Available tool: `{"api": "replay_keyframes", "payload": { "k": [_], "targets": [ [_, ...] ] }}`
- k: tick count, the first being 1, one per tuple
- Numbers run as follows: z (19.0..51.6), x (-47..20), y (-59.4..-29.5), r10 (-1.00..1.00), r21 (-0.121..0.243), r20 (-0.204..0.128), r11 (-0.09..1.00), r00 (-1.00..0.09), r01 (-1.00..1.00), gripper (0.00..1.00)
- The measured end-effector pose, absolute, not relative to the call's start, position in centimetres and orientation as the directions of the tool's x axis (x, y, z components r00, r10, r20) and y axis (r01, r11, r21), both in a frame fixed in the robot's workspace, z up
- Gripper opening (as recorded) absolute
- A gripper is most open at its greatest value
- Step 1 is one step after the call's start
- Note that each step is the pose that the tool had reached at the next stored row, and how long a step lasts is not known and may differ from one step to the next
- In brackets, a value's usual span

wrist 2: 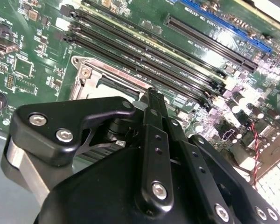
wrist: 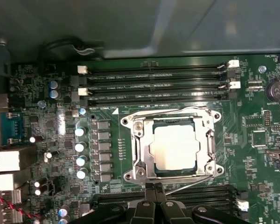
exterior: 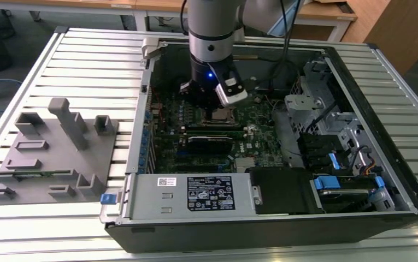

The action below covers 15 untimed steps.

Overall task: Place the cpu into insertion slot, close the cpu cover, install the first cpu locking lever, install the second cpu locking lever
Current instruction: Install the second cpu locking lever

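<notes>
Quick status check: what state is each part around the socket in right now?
cpu: seated in the socket, lying flat.
cpu cover: closed down around the cpu.
gripper: fingers together, holding nothing, at the socket's edge.
memory slots: one filled, the others empty.
case: side open.

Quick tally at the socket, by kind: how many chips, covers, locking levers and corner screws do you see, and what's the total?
In the first wrist view:
cpu: 1
cpu cover: 1
locking levers: 2
corner screws: 4
Total: 8
</notes>
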State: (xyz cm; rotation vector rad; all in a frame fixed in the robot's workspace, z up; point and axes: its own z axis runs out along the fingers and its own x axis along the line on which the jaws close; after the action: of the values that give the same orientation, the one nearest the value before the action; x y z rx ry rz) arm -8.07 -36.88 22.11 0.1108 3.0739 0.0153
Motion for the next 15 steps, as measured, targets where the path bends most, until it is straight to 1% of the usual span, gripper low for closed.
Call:
{"api": "replay_keyframes", "payload": {
  "k": [3,15],
  "targets": [
    [22.11,-8.21,-36.99,0.072,0.018,-0.065,0.997,-0.995,0.071,0.11],
    [22.11,-8.25,-37.83,0.073,0.021,-0.065,0.997,-0.995,0.072,0.11]
  ]
}}
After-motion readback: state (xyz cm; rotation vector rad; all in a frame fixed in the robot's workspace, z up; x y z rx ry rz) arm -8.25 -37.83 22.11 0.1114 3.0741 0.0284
